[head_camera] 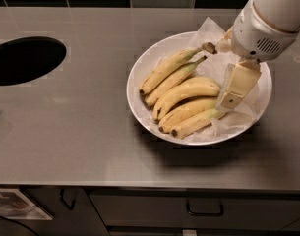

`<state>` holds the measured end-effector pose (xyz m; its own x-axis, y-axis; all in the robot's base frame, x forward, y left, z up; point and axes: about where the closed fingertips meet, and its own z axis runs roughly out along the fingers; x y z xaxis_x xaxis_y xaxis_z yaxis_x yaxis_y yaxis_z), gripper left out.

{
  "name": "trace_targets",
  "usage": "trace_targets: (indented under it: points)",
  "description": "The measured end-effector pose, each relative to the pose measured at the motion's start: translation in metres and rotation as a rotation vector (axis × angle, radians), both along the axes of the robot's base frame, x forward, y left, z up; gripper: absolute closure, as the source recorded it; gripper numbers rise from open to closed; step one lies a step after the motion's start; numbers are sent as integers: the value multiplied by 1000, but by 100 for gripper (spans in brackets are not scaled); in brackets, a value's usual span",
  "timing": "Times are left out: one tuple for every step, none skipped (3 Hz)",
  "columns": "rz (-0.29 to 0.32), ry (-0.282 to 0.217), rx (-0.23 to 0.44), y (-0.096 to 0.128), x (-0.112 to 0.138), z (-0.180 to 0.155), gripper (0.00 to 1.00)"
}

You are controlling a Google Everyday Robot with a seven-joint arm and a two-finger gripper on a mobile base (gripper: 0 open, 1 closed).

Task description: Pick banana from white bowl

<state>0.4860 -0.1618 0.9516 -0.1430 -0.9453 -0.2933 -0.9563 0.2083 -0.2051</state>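
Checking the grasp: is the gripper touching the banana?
Cannot tell. In the camera view the gripper, over the white bowl, hides one end of the banana; neither contact nor gap shows.

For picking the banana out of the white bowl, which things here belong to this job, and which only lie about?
Job: banana; white bowl; hand, over the bowl's right side, at the bananas' stem ends.
Lying about: four other bananas; white paper; round hole in the counter; drawer handle.

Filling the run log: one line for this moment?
stage: pre-grasp | banana: lying in white bowl, not lifted | gripper: low over bowl, at stem ends
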Motion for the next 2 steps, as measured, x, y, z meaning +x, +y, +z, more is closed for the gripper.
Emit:
trace_targets:
  points:
    - [13,0,2,8,1,-2,19]
    - [35,-23,-15,21,-4,5,21]
